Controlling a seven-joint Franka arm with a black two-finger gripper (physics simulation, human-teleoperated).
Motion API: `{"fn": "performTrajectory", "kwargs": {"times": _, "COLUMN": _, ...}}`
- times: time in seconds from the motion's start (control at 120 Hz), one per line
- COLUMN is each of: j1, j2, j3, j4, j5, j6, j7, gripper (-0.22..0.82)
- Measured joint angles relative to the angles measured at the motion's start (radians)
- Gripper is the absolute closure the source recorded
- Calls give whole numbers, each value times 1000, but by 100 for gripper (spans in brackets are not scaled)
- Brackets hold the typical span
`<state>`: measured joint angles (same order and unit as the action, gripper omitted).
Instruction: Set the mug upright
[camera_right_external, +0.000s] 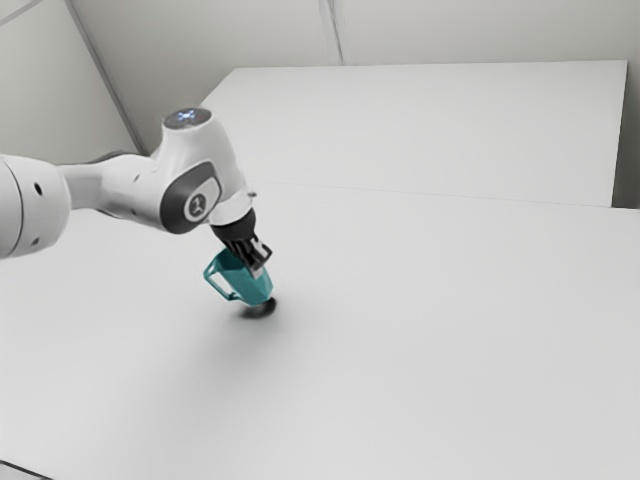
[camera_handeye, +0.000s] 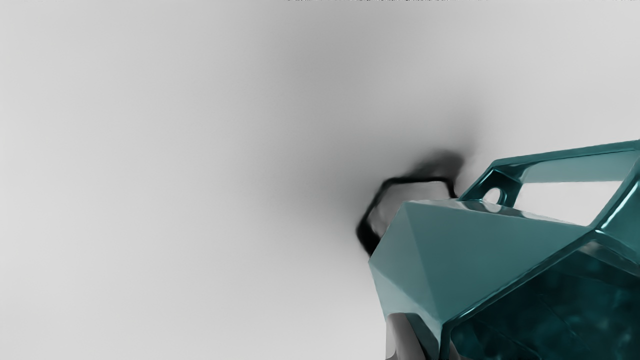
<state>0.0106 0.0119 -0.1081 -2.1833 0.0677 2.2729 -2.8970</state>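
Carefully — pincer (camera_right_external: 259, 269) grasps tilted mug (camera_right_external: 246, 286) by its side, well inside far edge of tabletop (camera_right_external: 450, 330); level it slowly, seat it flat — only then let go.

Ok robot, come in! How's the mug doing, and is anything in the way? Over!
Jaws shut on teal mug's wall. Mug tilted, handle toward exterior view's left. No obstacle spotted. Over.

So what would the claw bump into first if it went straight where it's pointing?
Probably the table. The claw points mostly down and seems to be pinching the tilted cup, so the cup's bottom would likely touch first. I can't tell how much gap is left, if any.
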Motion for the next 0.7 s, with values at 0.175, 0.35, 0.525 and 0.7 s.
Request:
{"fn": "performTrajectory", "kwargs": {"times": 0.175, "j1": -28, "j2": 5, "j3": -4, "j4": -12, "j5": 11, "j6": 2, "j7": 0, "gripper": 79}}
{"fn": "performTrajectory", "kwargs": {"times": 0.35, "j1": -8, "j2": 29, "j3": -3, "j4": -17, "j5": 33, "j6": 6, "j7": 0, "gripper": 79}}
{"fn": "performTrajectory", "kwargs": {"times": 0.525, "j1": 94, "j2": 54, "j3": -3, "j4": -18, "j5": 52, "j6": 9, "j7": 0, "gripper": 79}}
{"fn": "performTrajectory", "kwargs": {"times": 0.7, "j1": 80, "j2": 58, "j3": -21, "j4": -18, "j5": 78, "j6": 11, "j7": 0, "gripper": 79}}
